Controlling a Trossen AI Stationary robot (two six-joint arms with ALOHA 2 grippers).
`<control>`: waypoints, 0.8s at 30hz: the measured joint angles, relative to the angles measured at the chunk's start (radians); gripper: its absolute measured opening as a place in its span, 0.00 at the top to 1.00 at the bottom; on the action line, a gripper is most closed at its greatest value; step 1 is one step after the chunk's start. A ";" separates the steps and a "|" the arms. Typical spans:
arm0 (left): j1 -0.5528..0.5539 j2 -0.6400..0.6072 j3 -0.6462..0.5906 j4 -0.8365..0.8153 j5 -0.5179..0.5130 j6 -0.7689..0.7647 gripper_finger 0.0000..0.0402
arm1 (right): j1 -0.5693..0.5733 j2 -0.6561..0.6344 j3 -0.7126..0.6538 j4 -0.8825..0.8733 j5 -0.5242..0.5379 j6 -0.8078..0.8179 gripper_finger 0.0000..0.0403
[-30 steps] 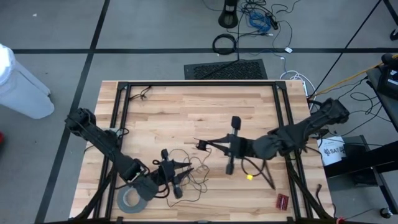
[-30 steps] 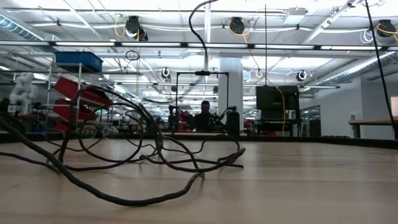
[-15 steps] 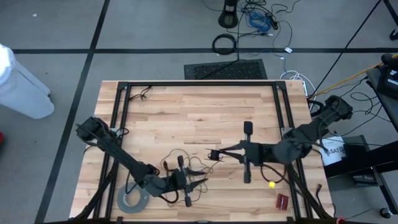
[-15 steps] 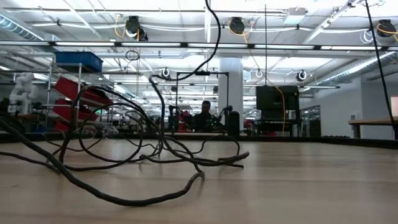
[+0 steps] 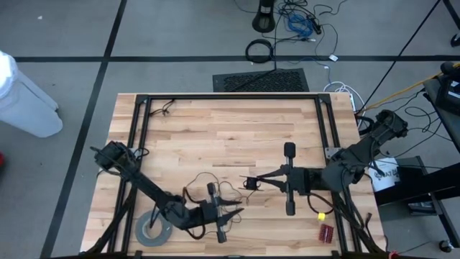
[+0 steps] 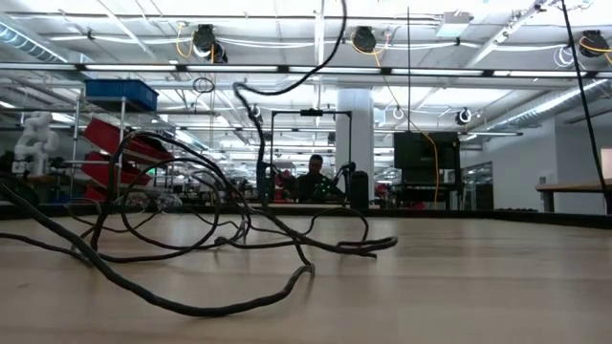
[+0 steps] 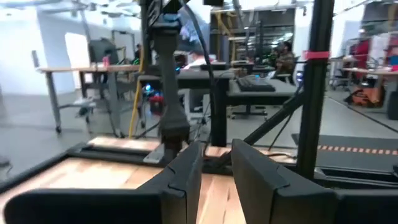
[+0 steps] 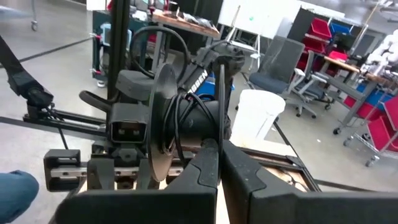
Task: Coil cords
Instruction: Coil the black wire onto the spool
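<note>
One thin dark cord point(image 5: 202, 177) is being seen lying in loose, tangled loops on the wooden table point(image 5: 215, 129), toward its front edge, between the two grippers. In the low view, the cord point(image 6: 220, 308) is being shown sprawling over the tabletop in several overlapping arcs, while one strand is being carried up off the wood and out past the top of the picture. Whether the cord's end is lying among the loops cannot be told.

The right gripper point(image 5: 248, 181) is being held well above the table near its middle front, and its fingers point(image 8: 208, 163) are being kept pressed together; in the right wrist view a thin strand is being shown rising from between their tips, so the cord is being pinched there. The left gripper point(image 5: 231, 211) is being held well above the table, toward its front edge, and its fingers point(image 7: 186, 171) are being kept a narrow gap apart, with nothing being seen between them.

Farther out, a grey tape roll point(image 5: 152, 230) is being left lying at the front left, beneath the left arm. A small yellow object point(image 5: 321, 215) is hanging from the right arm, and a small red object point(image 5: 327, 232) is lying at the front right.
</note>
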 joint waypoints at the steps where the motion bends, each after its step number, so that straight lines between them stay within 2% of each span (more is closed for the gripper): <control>1: 0.007 0.000 0.008 -0.008 0.023 0.005 0.76 | 0.000 0.000 0.000 0.002 0.000 -0.003 1.00; 8: 0.036 0.000 0.027 -0.113 0.062 -0.013 0.76 | -0.001 0.000 0.000 0.006 0.001 -0.006 1.00; 19: 0.060 0.023 0.028 -0.131 0.106 -0.027 0.76 | -0.011 0.004 0.000 0.005 0.001 -0.006 1.00; 24: 0.085 0.055 0.028 -0.138 0.104 -0.103 0.76 | -0.013 0.009 0.000 0.005 0.001 0.003 1.00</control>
